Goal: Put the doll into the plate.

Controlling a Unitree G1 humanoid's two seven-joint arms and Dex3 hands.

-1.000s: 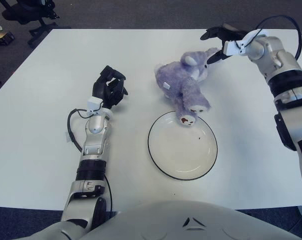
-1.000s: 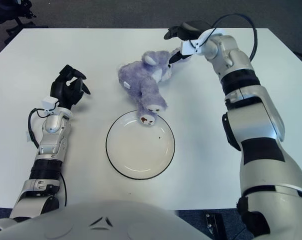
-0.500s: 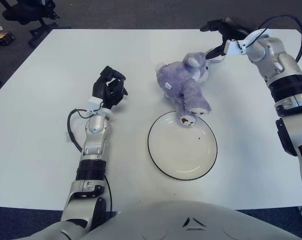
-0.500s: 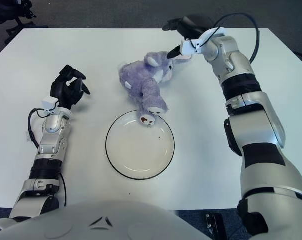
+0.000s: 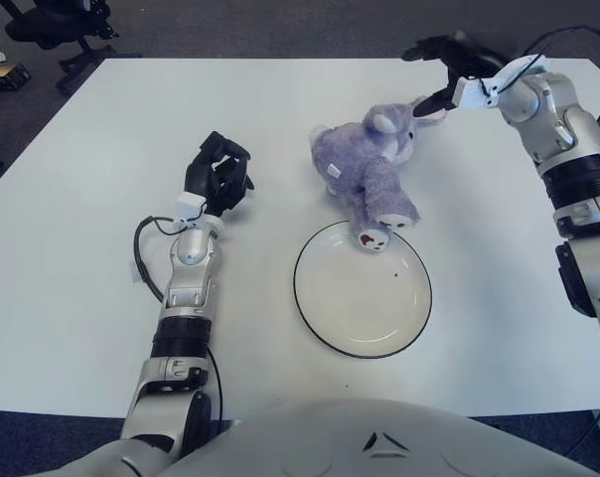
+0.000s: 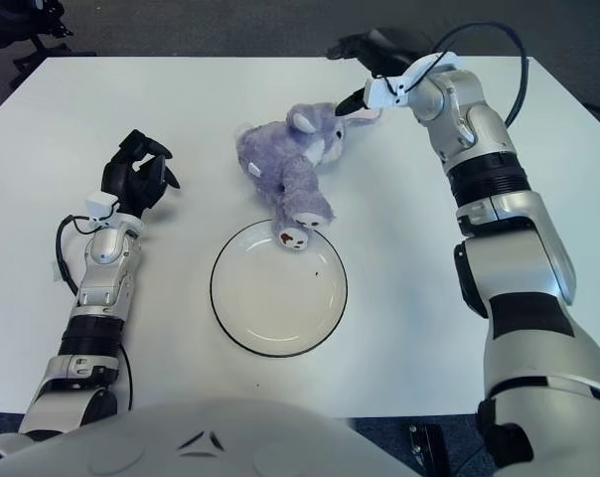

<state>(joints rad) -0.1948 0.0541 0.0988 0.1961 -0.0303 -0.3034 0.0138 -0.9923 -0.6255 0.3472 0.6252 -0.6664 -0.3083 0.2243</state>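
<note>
A purple plush doll (image 5: 365,164) lies on the white table just beyond the plate (image 5: 365,313), one foot (image 5: 372,237) hanging over the plate's far rim. The round white plate has a thin dark rim and a small dark speck in it. My right hand (image 5: 426,76) hovers at the far right beside the doll's head, fingers spread, the lowest fingertip (image 5: 419,102) close to an ear; it holds nothing. My left hand (image 5: 217,175) shows to the left of the doll, fingers curled on nothing.
The white table (image 5: 101,298) stretches wide on both sides of the plate. Past its far left corner, an office chair base (image 5: 67,30) and a small box (image 5: 2,73) stand on the dark floor.
My right hand has drawn slightly up and to the right, away from the doll's head. The doll settled a little; the left arm stayed still.
</note>
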